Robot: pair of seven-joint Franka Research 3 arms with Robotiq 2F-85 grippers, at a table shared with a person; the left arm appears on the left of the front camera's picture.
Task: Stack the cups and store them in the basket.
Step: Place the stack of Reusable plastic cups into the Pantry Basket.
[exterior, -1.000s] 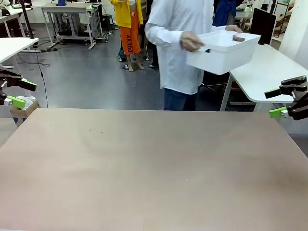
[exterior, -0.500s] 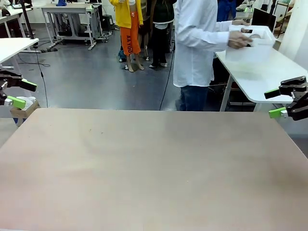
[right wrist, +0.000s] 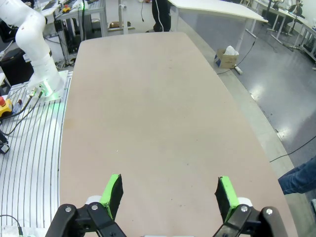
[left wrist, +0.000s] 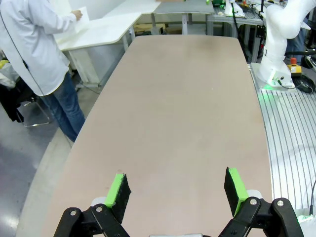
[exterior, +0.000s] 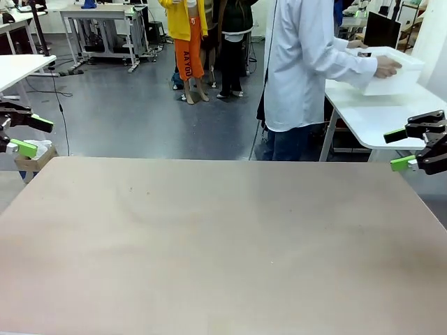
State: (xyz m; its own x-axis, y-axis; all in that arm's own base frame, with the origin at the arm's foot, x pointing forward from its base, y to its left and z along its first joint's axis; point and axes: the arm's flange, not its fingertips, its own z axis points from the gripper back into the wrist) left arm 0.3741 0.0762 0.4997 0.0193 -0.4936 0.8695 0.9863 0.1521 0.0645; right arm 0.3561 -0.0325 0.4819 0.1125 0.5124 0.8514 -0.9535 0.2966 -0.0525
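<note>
Both grippers, left [exterior: 26,135] and right [exterior: 399,148], parted wide, holding nothing, at table [exterior: 209,237] edges; basket [exterior: 391,70] in person's hands.

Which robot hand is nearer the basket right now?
Right. The right hand hangs open at the table's right edge, just below the basket on the side table; the left hand is across at the left edge.

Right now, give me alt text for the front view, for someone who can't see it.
A person in a white coat holds a white basket on a white side table beyond the bare tan table. The open left gripper and open right gripper wait at its far corners.
</note>
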